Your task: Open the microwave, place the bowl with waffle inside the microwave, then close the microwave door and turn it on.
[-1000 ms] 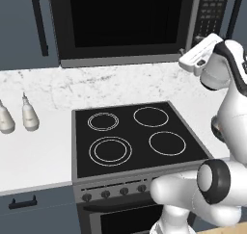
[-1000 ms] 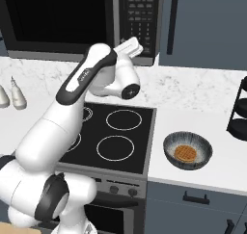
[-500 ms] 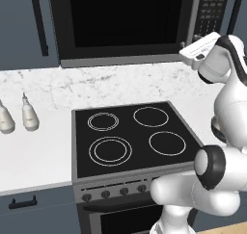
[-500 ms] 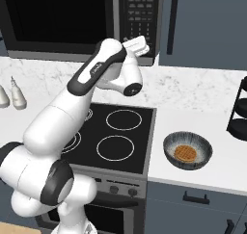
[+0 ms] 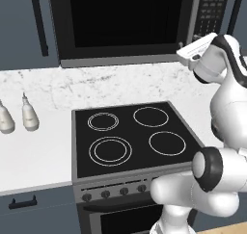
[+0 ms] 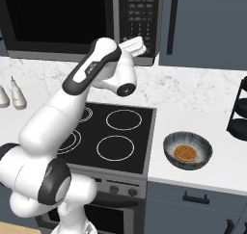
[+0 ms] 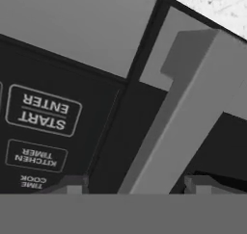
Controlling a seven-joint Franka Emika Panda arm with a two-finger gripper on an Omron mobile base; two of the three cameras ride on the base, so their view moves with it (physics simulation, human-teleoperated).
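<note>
Right now my pincer [image 7: 135,184] is up at the lower right corner of the microwave [image 5: 125,26], its two tips standing well apart with the grey handle bar [image 7: 193,108] running between them. One tip looks just beside the bar and the other has a gap to it, so I judge the pincer wide and not yet clamped; I hold nothing.

The door [image 5: 123,23] is shut, so the job has barely begun. The risk I see is the keypad [image 7: 43,112], which lies just beside the bar. If I close off-centre or slide sideways, a tip could press the start button with the oven empty. If I close with only the tip ends over the bar, the grip could slip off as I pull and the door would stay shut. Pulling straight back instead of along the door's swing could also jam my wrist.

The bowl [image 6: 187,150] with its waffle [image 6: 185,152] sits on the counter [image 6: 207,112] just right of the stove [image 6: 116,132], well below my pincer, off to its right and well apart from it.
</note>
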